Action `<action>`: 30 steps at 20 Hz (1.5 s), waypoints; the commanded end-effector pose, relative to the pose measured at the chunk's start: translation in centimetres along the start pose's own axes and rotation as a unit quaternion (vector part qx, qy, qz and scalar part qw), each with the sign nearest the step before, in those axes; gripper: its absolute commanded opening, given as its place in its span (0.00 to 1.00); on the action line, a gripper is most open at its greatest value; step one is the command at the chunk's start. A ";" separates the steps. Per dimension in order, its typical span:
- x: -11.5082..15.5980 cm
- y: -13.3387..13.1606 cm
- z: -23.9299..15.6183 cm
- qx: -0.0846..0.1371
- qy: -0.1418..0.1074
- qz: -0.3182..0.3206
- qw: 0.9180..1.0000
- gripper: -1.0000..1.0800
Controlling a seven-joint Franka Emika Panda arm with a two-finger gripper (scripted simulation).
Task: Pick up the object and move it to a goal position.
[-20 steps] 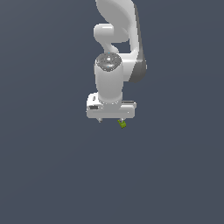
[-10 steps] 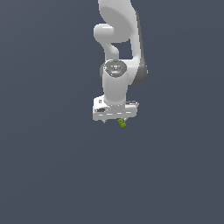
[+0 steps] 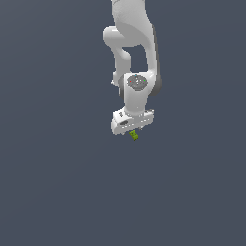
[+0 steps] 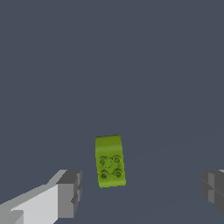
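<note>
A tiny lime-green brick [image 4: 110,161] with small studs on top lies on the dark grey floor. In the wrist view it sits between my two grey fingertips, nearer to one fingertip [image 4: 70,194] than to the other [image 4: 213,190], touching neither. My gripper [image 4: 142,192] is open and empty above it. In the exterior view the brick [image 3: 134,136] pokes out just below the white gripper [image 3: 131,126], which hangs from the arm and hides its own fingers.
The flat dark grey floor [image 3: 57,182] runs all around. The white arm [image 3: 132,43] rises from the gripper toward the top of the exterior view.
The arm's wrist has turned and shifted slightly toward the exterior view's right over the brick. The brick has stayed in place.
</note>
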State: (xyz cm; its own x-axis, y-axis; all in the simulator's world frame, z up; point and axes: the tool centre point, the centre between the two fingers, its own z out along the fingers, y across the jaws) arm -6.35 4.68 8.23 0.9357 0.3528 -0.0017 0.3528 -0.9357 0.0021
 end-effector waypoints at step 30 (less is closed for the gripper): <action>-1.7 -2.2 7.0 0.001 0.001 -0.055 0.998 0.00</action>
State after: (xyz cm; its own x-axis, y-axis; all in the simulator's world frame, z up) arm -8.77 6.10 1.29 0.8915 0.4530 -0.0011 0.4530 -0.8915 -0.0005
